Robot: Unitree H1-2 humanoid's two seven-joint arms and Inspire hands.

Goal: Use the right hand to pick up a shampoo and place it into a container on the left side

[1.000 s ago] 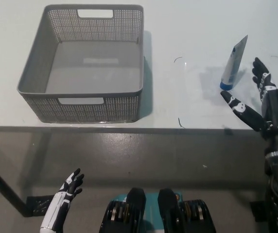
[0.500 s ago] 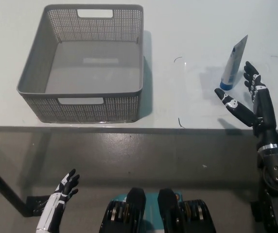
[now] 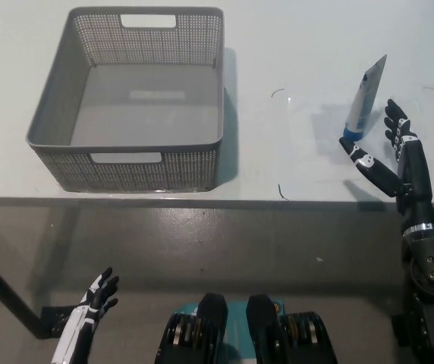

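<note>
A pale blue shampoo tube (image 3: 363, 98) stands upright on its dark blue cap at the right of the white table (image 3: 293, 45). My black right hand (image 3: 388, 155) is open just below and to the right of the tube, fingers spread on either side of the cap, apart from it. The grey mesh basket (image 3: 50, 144) sits at the table's left with nothing inside. My white left hand (image 3: 88, 315) hangs low at the bottom left, below the table's edge, fingers apart.
The table's front edge (image 3: 217, 201) runs across the middle of the view, with dark floor below it. A few thin dark marks (image 3: 279, 92) lie on the table between basket and tube.
My right hand has moved in towards the tube's cap from the right and slightly down. My left hand has drifted slightly left at the bottom left. Tube and basket stay put.
</note>
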